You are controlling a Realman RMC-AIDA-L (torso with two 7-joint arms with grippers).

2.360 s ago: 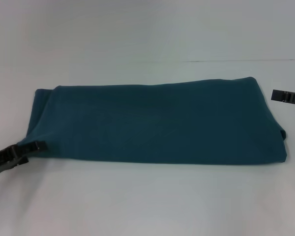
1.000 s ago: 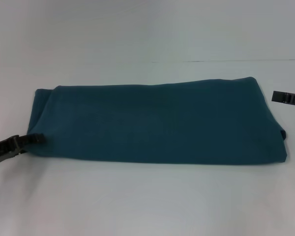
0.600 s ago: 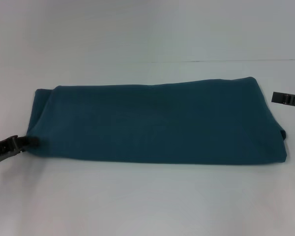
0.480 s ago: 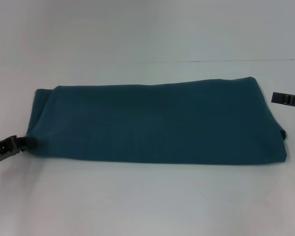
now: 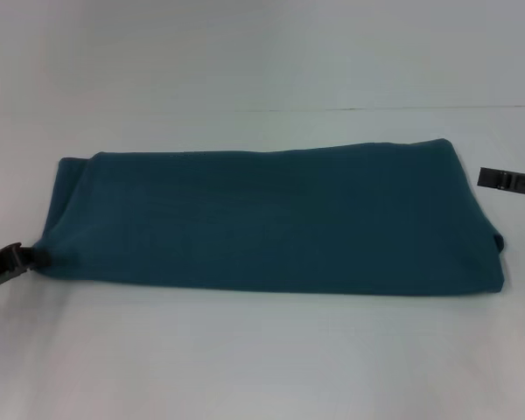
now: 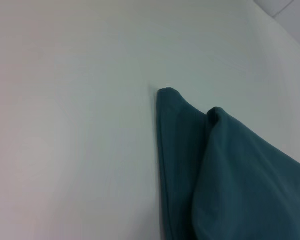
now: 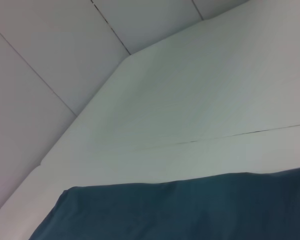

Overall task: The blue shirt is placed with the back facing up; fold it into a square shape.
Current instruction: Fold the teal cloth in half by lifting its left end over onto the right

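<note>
Two grippers, left (image 5: 17, 258) at the shirt (image 5: 271, 219) corner, right (image 5: 494, 178) apart, grips unclear; I fear snagging unfolds it.

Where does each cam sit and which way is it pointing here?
Head view: on the robot's head, looking forward and down at the blue shirt folded into a long band on the white table; left pincer at the shirt's left near corner, right pincer off its right end.
Left wrist view: on the left wrist, facing the shirt's layered corner; no robot parts show.
Right wrist view: on the right wrist, facing across the shirt's edge toward the wall; no robot parts show.
Shared: all three show the shirt and the table.
</note>
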